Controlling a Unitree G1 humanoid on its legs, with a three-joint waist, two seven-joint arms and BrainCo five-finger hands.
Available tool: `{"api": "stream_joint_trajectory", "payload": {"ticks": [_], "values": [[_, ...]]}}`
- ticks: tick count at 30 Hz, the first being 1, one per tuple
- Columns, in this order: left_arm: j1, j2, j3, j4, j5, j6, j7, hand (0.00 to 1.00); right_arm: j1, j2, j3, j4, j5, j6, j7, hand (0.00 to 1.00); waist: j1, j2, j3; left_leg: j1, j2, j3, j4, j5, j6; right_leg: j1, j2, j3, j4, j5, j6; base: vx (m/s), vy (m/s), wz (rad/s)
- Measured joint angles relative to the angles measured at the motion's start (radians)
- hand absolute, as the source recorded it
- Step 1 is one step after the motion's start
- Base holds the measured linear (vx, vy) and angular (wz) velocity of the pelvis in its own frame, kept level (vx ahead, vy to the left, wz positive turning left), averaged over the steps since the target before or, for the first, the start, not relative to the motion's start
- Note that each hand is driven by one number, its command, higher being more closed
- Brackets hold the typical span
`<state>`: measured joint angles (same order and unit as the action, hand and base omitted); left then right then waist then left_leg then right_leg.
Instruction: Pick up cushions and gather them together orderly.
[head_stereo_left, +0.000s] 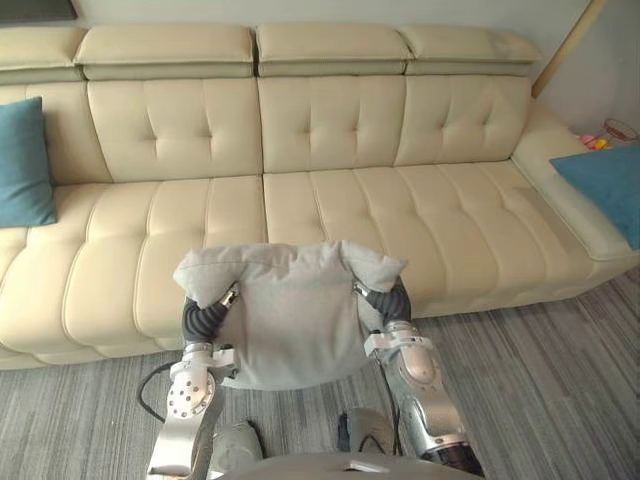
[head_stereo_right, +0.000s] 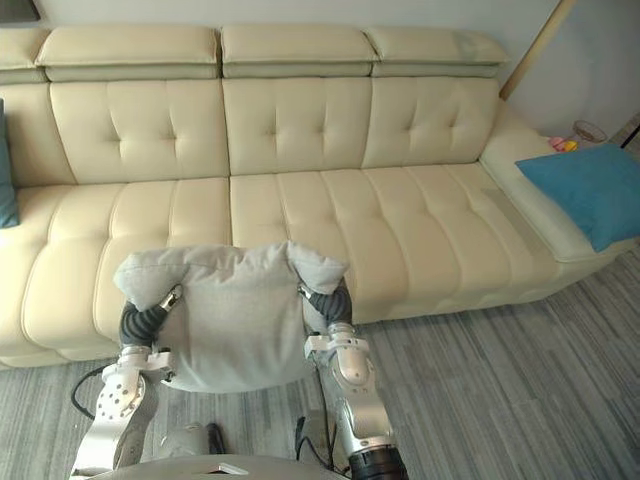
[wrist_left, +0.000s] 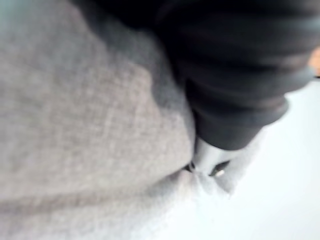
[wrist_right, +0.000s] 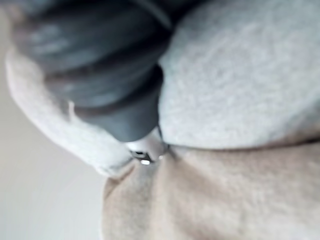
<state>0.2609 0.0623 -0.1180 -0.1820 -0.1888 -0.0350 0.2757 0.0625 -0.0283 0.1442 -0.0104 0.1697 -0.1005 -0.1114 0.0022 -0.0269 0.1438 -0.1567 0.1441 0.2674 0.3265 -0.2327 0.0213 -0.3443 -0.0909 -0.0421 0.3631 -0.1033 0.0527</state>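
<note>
Leftmost, one teal cushion (head_stereo_left: 22, 160) leans against the sofa (head_stereo_left: 330, 200) back. Next, the left hand (head_stereo_left: 205, 318) presses into the grey cushion (head_stereo_left: 290, 310), which hangs before the sofa's front edge between both hands — the right hand (head_stereo_left: 392, 300) on its other side. Each hand sinks into the fabric; clasped or flat, I cannot tell. It looks light, soft and floppy, corners drooping — best held by its two sides. Far right, a second teal cushion (head_stereo_left: 605, 185) lies flat. Three cushions: two teal, one grey.
</note>
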Motion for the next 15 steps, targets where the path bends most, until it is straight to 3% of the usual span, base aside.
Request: {"api": "stream_joint_trajectory", "payload": {"ticks": [1,2,3,4,6,7,8,9,11,12,13,15], "values": [[-0.024,0.019,-0.003,0.020,-0.005,-0.003,-0.001,1.00,-0.009,0.003,-0.008,0.000,0.000,-0.001,-0.001,1.00,-0.024,-0.038,-0.011,0.009,-0.054,-0.040,-0.085,-0.001,-0.003,-0.006,-0.023,0.013,-0.153,0.042,0.047,0.20,-0.024,0.73],[-0.049,0.030,-0.010,0.029,-0.005,-0.006,-0.009,1.00,-0.013,-0.005,-0.017,-0.025,0.001,-0.003,0.000,1.00,-0.066,-0.054,0.009,0.007,-0.114,-0.137,0.035,-0.038,-0.011,-0.014,-0.057,0.030,-0.186,0.029,0.053,0.17,-0.010,0.71],[-0.053,0.019,-0.016,0.036,-0.005,-0.007,-0.011,1.00,-0.015,-0.024,-0.017,-0.029,0.000,-0.007,0.000,1.00,-0.069,-0.021,0.017,0.027,-0.095,-0.167,0.033,-0.058,-0.046,-0.016,-0.031,0.031,-0.168,0.083,0.053,0.19,-0.028,0.42],[-0.067,0.003,-0.024,0.082,-0.005,-0.002,-0.020,1.00,-0.003,-0.021,-0.029,-0.013,0.002,0.007,-0.001,1.00,-0.064,-0.024,0.034,0.051,-0.082,-0.161,0.066,-0.095,-0.062,-0.016,-0.029,0.034,-0.099,0.138,0.033,0.17,-0.104,-0.06],[-0.033,-0.013,-0.055,0.082,-0.005,-0.002,-0.023,1.00,0.077,-0.028,-0.033,-0.049,0.002,0.019,0.000,1.00,-0.069,0.012,0.011,0.099,-0.023,-0.179,0.012,-0.105,-0.066,0.006,0.022,-0.024,-0.090,0.093,0.015,0.33,-0.191,0.11],[-0.031,-0.022,-0.059,0.078,-0.005,-0.002,-0.024,1.00,0.092,-0.034,-0.034,-0.070,0.002,0.019,0.000,1.00,-0.071,0.020,0.007,0.080,-0.008,-0.190,0.070,-0.106,-0.071,0.011,0.034,-0.038,-0.094,0.089,0.007,0.50,-0.181,0.23],[-0.030,-0.049,-0.060,0.077,-0.006,-0.001,-0.027,1.00,0.106,-0.045,-0.034,-0.113,0.003,0.021,-0.001,1.00,-0.076,0.035,0.000,0.013,0.028,-0.181,0.273,-0.071,-0.087,0.022,0.058,-0.068,-0.078,0.065,-0.036,0.63,-0.181,0.36],[-0.027,-0.063,-0.060,0.077,-0.006,0.001,-0.032,1.00,0.124,-0.063,-0.034,-0.154,0.020,0.020,-0.001,1.00,-0.081,0.038,-0.001,-0.035,0.060,-0.177,0.396,-0.004,-0.103,0.052,0.060,-0.110,-0.053,0.054,-0.052,0.62,-0.180,0.35],[-0.024,-0.074,-0.063,0.077,-0.019,0.004,-0.046,1.00,0.144,-0.096,-0.036,-0.216,0.035,0.019,-0.003,1.00,-0.064,0.037,-0.004,-0.069,0.101,-0.096,0.529,0.164,-0.084,0.141,0.042,-0.113,-0.093,0.041,-0.068,0.48,-0.094,0.25],[-0.024,-0.077,-0.066,0.076,-0.026,0.003,-0.050,1.00,0.150,-0.102,-0.038,-0.231,0.038,0.017,-0.003,1.00,-0.061,0.042,-0.007,-0.077,0.115,-0.070,0.561,0.162,-0.081,0.166,0.037,-0.114,-0.112,0.038,-0.068,0.48,-0.006,0.28],[-0.028,-0.084,-0.075,0.074,-0.031,0.003,-0.059,1.00,0.158,-0.103,-0.052,-0.253,0.039,0.013,-0.008,1.00,-0.054,0.063,-0.020,-0.110,0.148,-0.024,0.613,0.131,-0.066,0.217,0.024,-0.127,-0.147,0.037,-0.069,0.37,0.072,0.38],[-0.044,-0.097,-0.083,0.073,-0.032,0.003,-0.069,1.00,0.158,-0.102,-0.076,-0.251,0.040,0.011,-0.015,1.00,-0.031,0.065,-0.021,-0.152,0.163,0.050,0.546,0.066,-0.057,0.292,-0.020,-0.141,-0.191,0.036,-0.067,0.31,0.144,0.38]]}}
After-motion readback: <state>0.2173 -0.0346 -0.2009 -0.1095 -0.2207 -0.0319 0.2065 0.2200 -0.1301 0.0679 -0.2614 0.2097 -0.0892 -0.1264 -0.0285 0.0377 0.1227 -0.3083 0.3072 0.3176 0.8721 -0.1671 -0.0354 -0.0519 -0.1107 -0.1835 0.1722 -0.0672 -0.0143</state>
